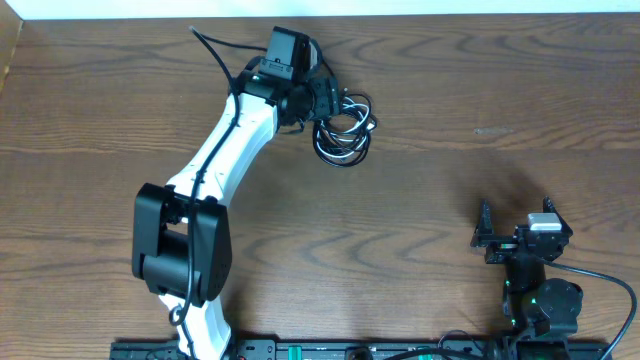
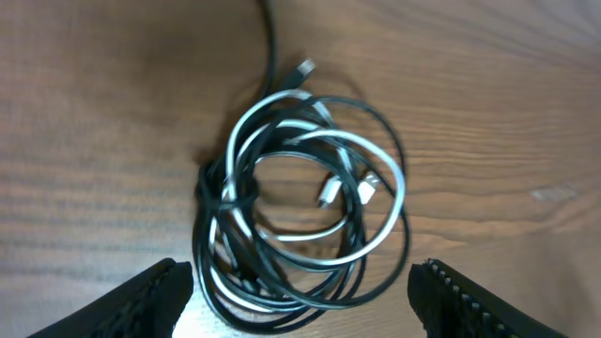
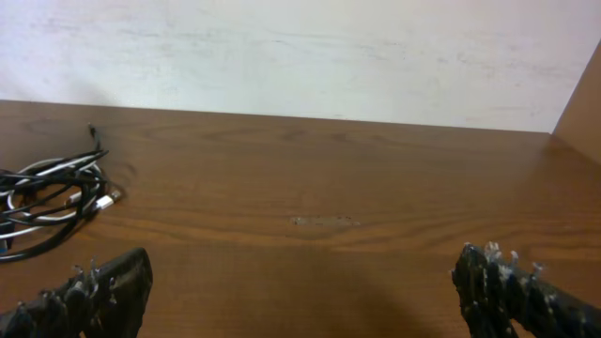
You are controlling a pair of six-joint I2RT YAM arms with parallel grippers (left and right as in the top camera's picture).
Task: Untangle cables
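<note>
Lying in a tangled coil on the desk (image 1: pixel 450 80), the cables (image 2: pixel 300 207), black with one white, sit near its far edge. The left end effector (image 2: pixel 300 282) hangs over them, fingers spread wide, gripping nothing. The right end effector (image 3: pixel 302 263), well apart, is likewise wide and empty.
</note>
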